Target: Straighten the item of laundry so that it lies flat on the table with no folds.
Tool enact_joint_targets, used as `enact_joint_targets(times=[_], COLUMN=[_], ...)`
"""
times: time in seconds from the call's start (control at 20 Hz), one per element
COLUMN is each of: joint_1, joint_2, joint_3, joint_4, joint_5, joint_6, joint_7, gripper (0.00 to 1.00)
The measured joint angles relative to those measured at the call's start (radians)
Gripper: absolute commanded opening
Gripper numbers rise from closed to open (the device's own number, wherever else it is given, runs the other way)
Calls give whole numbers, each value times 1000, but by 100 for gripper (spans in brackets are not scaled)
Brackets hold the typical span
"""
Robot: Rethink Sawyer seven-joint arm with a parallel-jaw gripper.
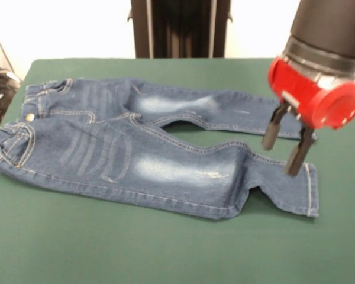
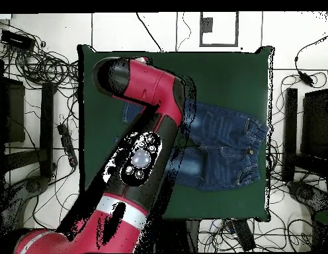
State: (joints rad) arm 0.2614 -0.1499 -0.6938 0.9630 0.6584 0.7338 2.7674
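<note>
— Green cloth of the table [image 1: 106, 248] fills the foreground. What lies on it?

— Jeans [image 1: 136, 160], small and dark blue, spread across the table with faded whitish patches on both thighs. The waistband and brass button sit at the picture's left, well away from the gripper; the legs run right toward it.

— Flat?

— Mostly. The nearer leg bends and puckers just below the knee, right beside the gripper.

— And the gripper [image 1: 289, 144]?

— Its two dark fingers [image 1: 271, 131] hang apart under the red wrist, holding nothing, poised over the nearer leg's hem end. The tips do not touch the denim.

— From overhead?

— The arm [image 2: 143, 126] covers the leg ends; the waistband shows at the picture's right.
</note>
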Motion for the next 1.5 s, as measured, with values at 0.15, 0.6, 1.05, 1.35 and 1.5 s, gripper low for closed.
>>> enact_joint_targets(times=[0.15, 0.6, 1.05, 1.35, 1.5], joint_1=[-30, -44, -39, -28, -25], joint_2=[70, 187, 175, 143, 143], joint_3=[-11, 36, 130, 152, 153], joint_4=[-80, -141, -96, -61, -61], joint_5=[19, 100, 147, 148, 148], joint_6=[0, 7, 65, 87, 87], joint_7=[41, 111, 127, 127, 127], gripper=[100, 100, 100, 100, 100])
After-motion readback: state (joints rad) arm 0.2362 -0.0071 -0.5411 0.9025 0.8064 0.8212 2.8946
